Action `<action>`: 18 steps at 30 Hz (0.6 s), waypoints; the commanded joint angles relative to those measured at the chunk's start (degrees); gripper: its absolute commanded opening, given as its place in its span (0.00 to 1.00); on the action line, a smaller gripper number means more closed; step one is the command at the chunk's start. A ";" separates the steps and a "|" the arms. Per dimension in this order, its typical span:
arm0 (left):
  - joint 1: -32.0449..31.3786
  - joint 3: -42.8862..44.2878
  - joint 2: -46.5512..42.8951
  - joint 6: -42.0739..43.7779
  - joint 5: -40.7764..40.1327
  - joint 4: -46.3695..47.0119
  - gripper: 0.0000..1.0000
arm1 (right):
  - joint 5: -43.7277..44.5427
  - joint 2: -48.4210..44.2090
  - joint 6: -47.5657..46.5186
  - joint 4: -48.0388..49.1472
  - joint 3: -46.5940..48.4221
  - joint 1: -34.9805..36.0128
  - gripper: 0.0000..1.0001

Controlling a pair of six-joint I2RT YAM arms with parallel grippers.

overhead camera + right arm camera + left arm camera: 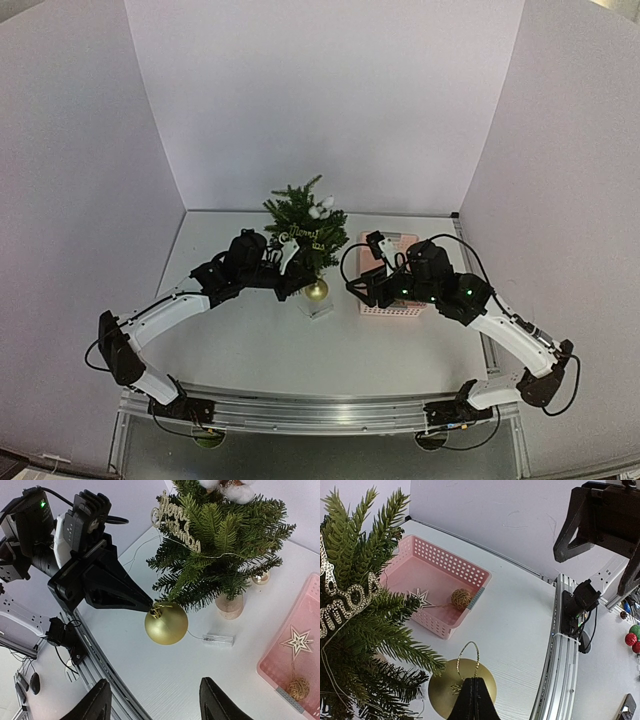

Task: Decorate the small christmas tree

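The small christmas tree (305,225) (220,540) stands at the table's back centre, with a glittery "Merry Christmas" sign (175,520) and white cotton balls (235,490) on it. My left gripper (474,685) (147,602) is shut on the gold cord loop of a matte gold bauble (445,690) (166,625). The bauble hangs against a low branch on the tree's front side. My right gripper (152,700) is open with nothing in it, off to the right and pointing toward the tree.
A pink basket (470,572) (300,630) right of the tree holds a star ornament (420,598) and a wicker ball (461,599). A clear battery box (218,640) lies by the tree's base. An aluminium rail (560,655) runs along the near edge.
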 commanded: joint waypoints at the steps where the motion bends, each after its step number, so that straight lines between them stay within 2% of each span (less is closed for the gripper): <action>1: -0.07 0.56 -1.86 -0.58 2.94 -0.82 0.00 | -1.26 -0.51 0.42 2.08 -0.06 -0.28 0.58; 5: -0.08 0.04 -2.35 -0.57 3.02 -1.17 0.00 | -1.39 -0.49 0.56 2.18 0.02 -0.25 0.58; 10: 0.77 -0.12 -1.83 -2.18 -1.18 -0.90 0.00 | -1.39 -0.58 0.59 2.25 -0.07 -0.20 0.58; 18: 1.87 2.26 0.50 -3.18 -0.53 0.03 0.00 | -1.32 -0.72 0.59 2.34 -0.17 -0.26 0.58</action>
